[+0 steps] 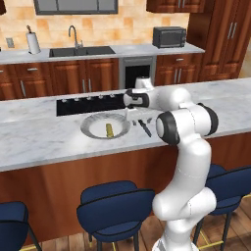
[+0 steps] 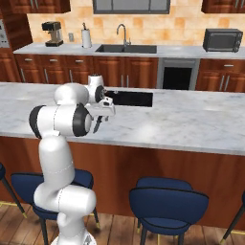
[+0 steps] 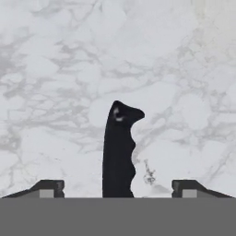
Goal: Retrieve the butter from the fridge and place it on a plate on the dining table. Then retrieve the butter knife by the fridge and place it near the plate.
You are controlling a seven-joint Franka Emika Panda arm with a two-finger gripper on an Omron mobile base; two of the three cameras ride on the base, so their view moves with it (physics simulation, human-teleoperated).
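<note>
So the butter (image 1: 109, 130) is already sitting on the plate (image 1: 91, 127), a little yellow stick lying roughly in the middle, and the plate rests on the marble counter (image 1: 39, 137) just in front of the black strip of knobs (image 1: 83, 105). That part looks done to me. The butter knife (image 1: 145, 127) is on the counter too — a slim dark shape lying flat just beside the plate's right rim, not touching it as far as I can tell. The gripper (image 3: 118, 189) hangs right over it, and in the hand view its jaws are spread wide, one tip on each side of the knife with bare marble showing between them, so it's not pinching anything. From the right base view you mostly get the arm's elbow in the way, with the knife's dark tip (image 2: 97, 125) poking out underneath the hand. My read: both halves of the job are basically finished, knife down near the plate — all that's left is for the arm to lift clear without nudging it.
</note>
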